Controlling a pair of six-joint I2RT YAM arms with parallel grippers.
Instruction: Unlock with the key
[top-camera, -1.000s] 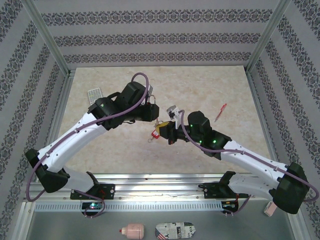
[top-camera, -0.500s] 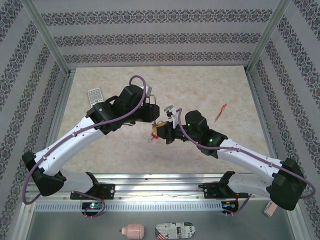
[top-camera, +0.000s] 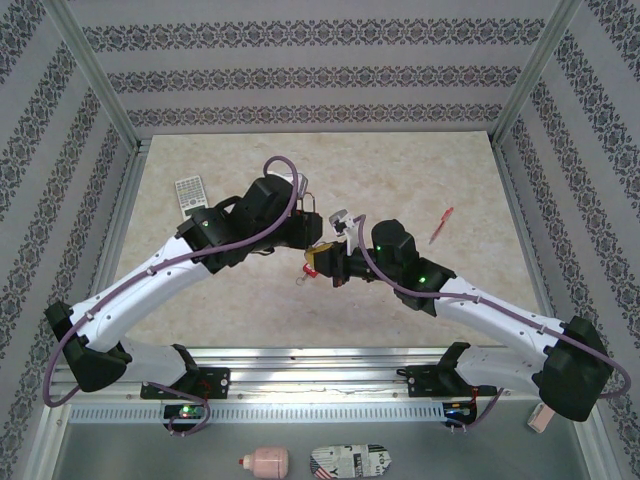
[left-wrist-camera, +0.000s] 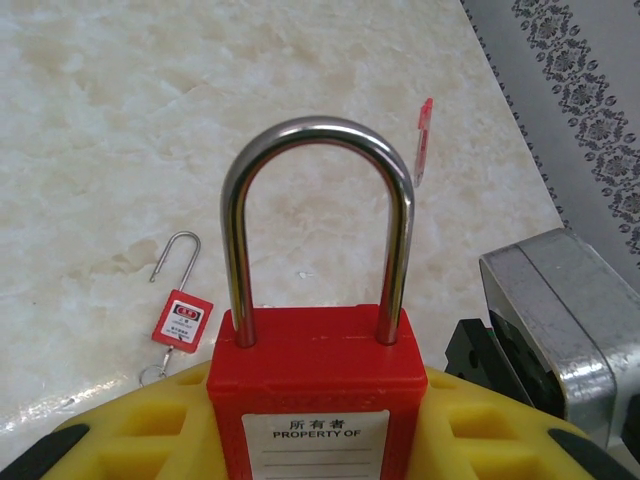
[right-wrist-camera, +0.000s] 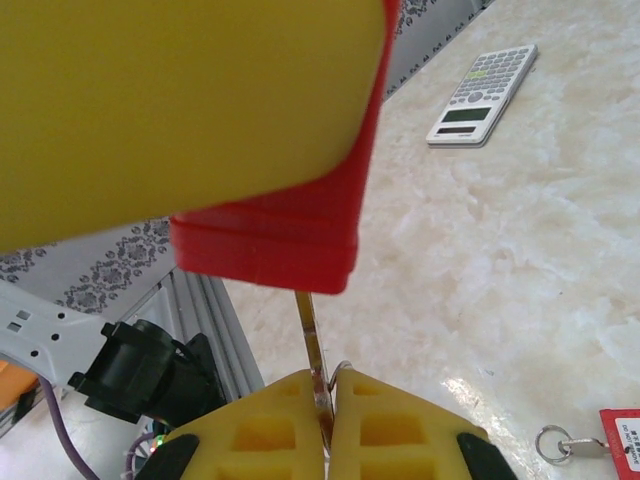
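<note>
padlock (left-wrist-camera: 315, 385) in left jaws held still, key (right-wrist-camera: 310, 340) at its underside

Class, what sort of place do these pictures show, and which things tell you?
Probably a robot test cell: patterned wall panels in an aluminium frame enclose a marble-look table, with a left arm and right arm bolted at its near edge.
</note>
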